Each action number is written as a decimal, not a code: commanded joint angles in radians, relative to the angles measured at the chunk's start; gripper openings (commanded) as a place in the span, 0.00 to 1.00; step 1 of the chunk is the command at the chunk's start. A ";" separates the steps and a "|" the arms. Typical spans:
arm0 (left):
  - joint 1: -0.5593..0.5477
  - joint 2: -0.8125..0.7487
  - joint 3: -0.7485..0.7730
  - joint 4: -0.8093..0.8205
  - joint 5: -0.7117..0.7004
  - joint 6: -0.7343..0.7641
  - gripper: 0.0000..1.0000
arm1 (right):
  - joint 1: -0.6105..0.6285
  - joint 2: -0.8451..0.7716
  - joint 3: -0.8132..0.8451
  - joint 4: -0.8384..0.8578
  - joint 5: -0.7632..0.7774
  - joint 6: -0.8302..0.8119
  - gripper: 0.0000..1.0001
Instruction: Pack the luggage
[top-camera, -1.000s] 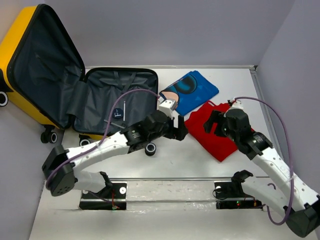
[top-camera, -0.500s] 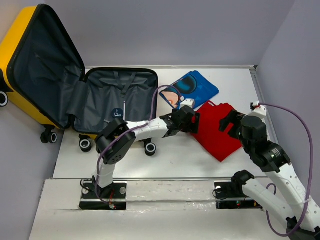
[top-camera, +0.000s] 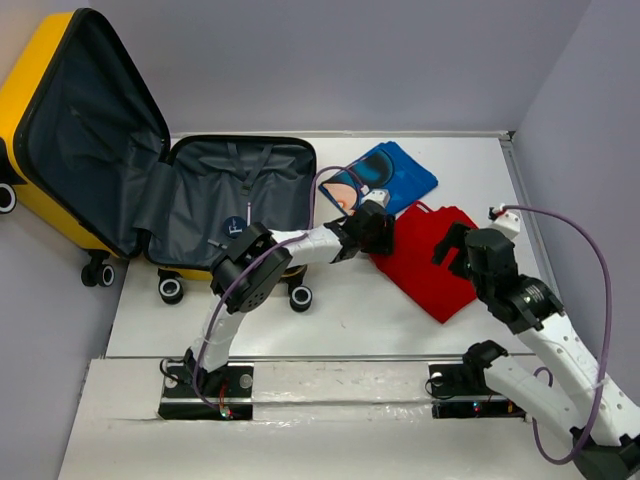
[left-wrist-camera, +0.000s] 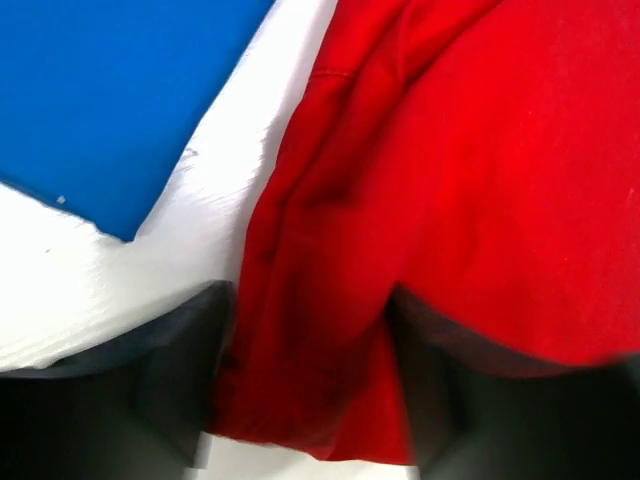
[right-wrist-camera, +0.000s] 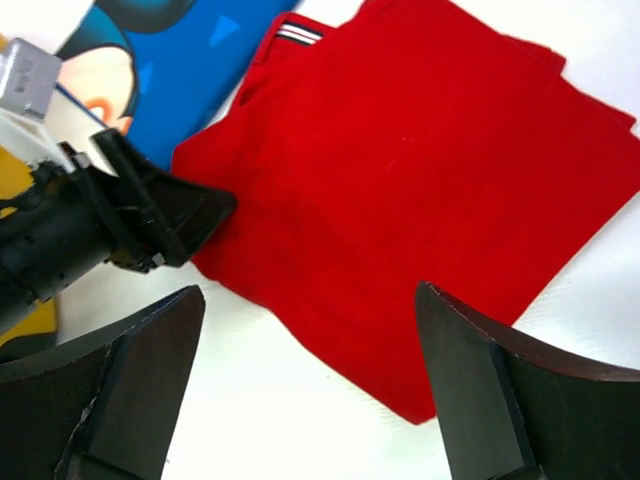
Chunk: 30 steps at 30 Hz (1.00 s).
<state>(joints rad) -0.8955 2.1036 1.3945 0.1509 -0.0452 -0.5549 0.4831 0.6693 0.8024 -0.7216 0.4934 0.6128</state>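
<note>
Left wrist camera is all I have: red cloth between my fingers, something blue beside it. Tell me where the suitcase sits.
Observer: The yellow hard-shell suitcase lies open at the far left of the table, with its grey lining facing up and its lid standing on its left side.
Operator: Report the right arm.
Observer: The right gripper hangs open above the folded red shirt.
Operator: Describe the blue thing.
Observer: It is a folded blue cloth with a cartoon face, lying between the shirt and the suitcase.
</note>
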 joint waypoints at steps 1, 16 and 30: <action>0.001 0.013 -0.032 0.116 0.077 -0.022 0.49 | -0.027 0.088 -0.032 0.102 0.013 0.062 0.90; 0.050 -0.349 -0.561 0.380 0.001 -0.109 0.06 | -0.465 0.242 -0.140 0.156 -0.269 0.036 0.94; 0.049 -0.379 -0.658 0.481 0.041 -0.112 0.06 | -0.500 0.443 -0.287 0.336 -0.486 0.180 0.94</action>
<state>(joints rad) -0.8490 1.7710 0.7639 0.5865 0.0055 -0.6754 -0.0128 1.0847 0.5350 -0.4854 0.0811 0.7506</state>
